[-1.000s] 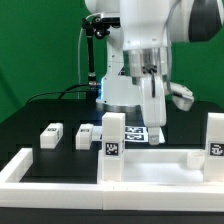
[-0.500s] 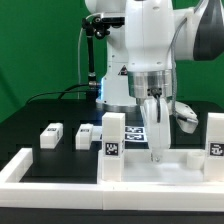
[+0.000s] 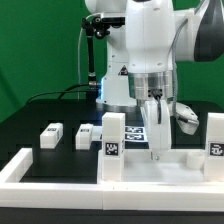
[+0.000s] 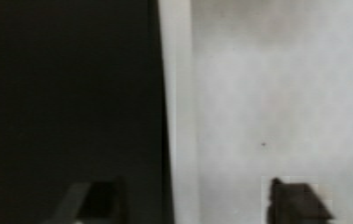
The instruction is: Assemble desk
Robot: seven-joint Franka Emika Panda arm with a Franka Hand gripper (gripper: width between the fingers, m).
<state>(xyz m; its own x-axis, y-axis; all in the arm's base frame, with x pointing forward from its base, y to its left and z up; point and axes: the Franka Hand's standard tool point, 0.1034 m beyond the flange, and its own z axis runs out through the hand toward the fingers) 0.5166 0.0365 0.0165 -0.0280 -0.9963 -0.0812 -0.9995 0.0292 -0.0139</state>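
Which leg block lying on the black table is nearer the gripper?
The leg block on the exterior view's right; the other leg block sits farther from the gripper.

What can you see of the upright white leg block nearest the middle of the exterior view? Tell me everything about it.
The upright leg block is a white rectangular post, smooth and plastic by its look. It stands vertical, with one black-and-white square tag on the face toward the camera. Its foot meets the top of the white border rail in this view, so what it stands on cannot be told. The gripper hangs to the exterior view's right of it, apart. Nothing is seen gripping it.
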